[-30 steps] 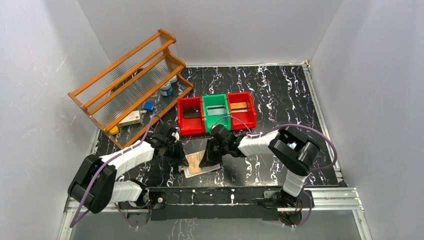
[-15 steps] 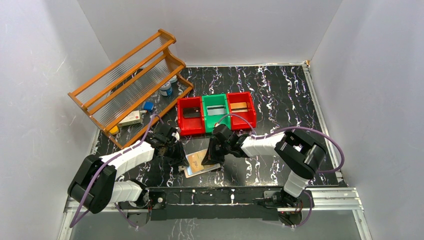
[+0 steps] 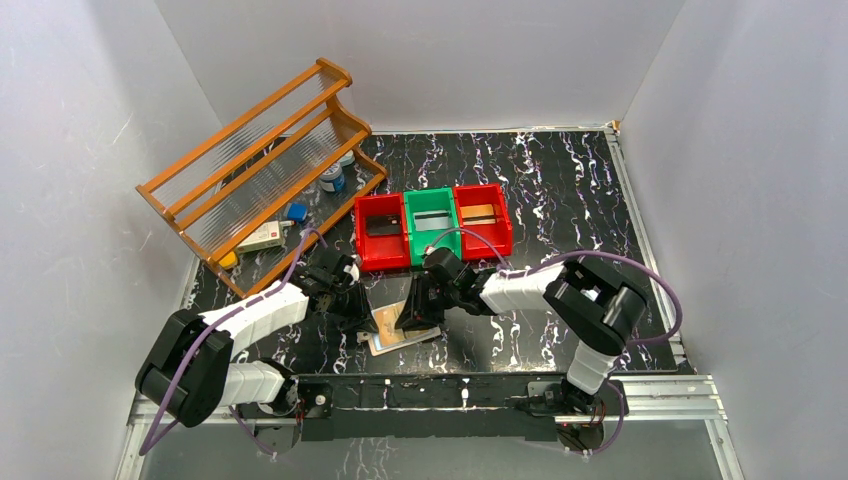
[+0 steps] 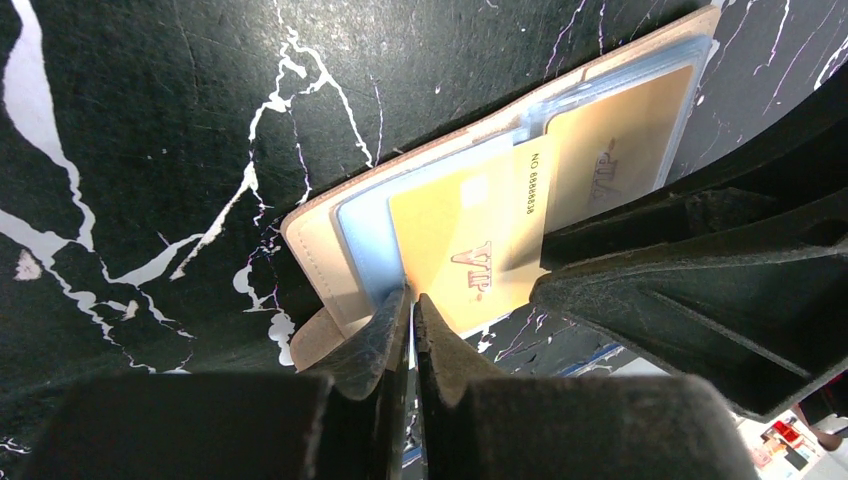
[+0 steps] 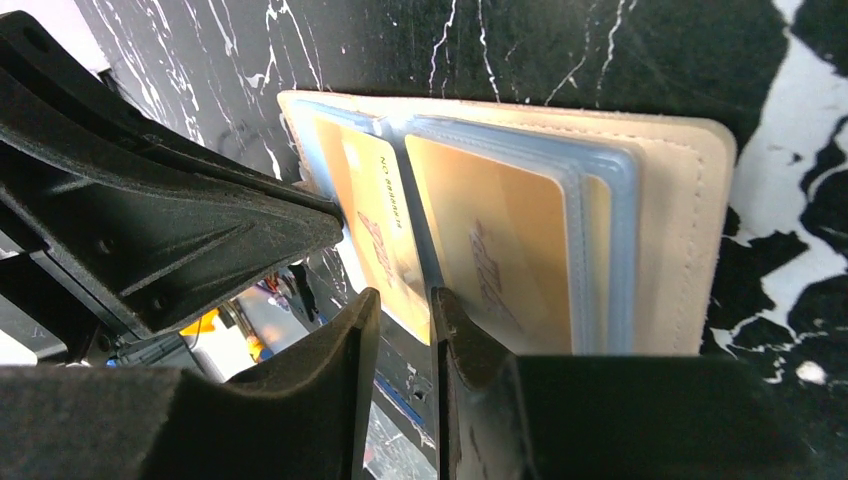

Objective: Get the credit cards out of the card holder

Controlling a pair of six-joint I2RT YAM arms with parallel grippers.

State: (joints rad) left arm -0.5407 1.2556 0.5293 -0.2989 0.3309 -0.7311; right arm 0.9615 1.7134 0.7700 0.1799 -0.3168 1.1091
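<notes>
The tan card holder (image 3: 402,330) lies open near the table's front edge, its pale blue sleeves (image 4: 362,235) up. An orange-gold card (image 4: 468,248) sticks part way out of a sleeve and a second gold card (image 5: 500,245) sits inside one. My left gripper (image 4: 411,296) is shut on the sleeve's edge beside the protruding card. My right gripper (image 5: 404,298) stands over that card's (image 5: 380,225) end, jaws a narrow gap apart. In the top view the left gripper (image 3: 362,312) and the right gripper (image 3: 413,312) flank the holder.
Three bins stand behind: a red bin (image 3: 379,244) with a dark card, a green bin (image 3: 432,238) with a silvery grey card, a red bin (image 3: 484,232) with an orange card. A wooden rack (image 3: 255,165) with small items leans at the back left.
My right gripper rose a little with the sleeve half a second ago, then came back down and slightly left. The left gripper has stayed in place.
</notes>
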